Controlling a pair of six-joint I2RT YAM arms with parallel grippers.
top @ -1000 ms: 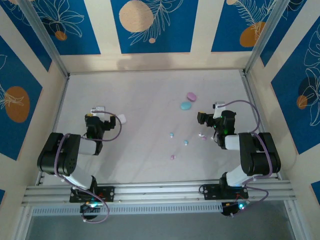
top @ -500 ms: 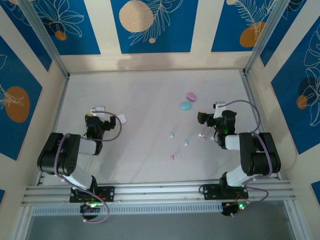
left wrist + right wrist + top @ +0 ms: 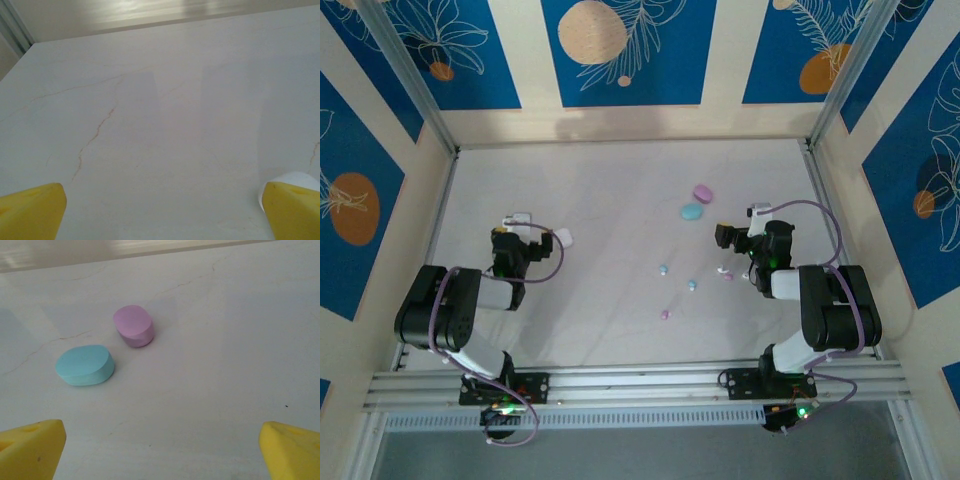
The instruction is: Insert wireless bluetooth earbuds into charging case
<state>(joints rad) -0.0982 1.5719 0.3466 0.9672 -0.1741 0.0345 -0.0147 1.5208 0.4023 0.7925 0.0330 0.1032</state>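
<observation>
Wireless bluetooth earbuds point(image 3: 691, 285), about six tiny buds in pale blue, pink and white, lie loose on the surface point(image 3: 610, 180), on the arm-base side of the pale blue case point(image 3: 692, 211) and well apart from it; the whitish ones and a pink one lie nearest the right arm. A pink case point(image 3: 702, 192) sits just beyond the pale blue case, near it but not touching in the right wrist view. A white case point(image 3: 563, 238) lies far to the left of the pale blue case, its edge peeking from behind the left pincer's yellow finger point(image 3: 295, 210). Left pincer point(image 3: 162, 205): spread wide, holding nothing, low over bare surface. Right pincer point(image 3: 162, 445): spread wide, holding nothing, pointed toward the pale blue case with bare surface between. The surface is pale with faint brown veins. Cream walls point(image 3: 730, 60) carrying blue panels with line-drawn leaves and orange discs enclose it, with metal posts at the corners.
</observation>
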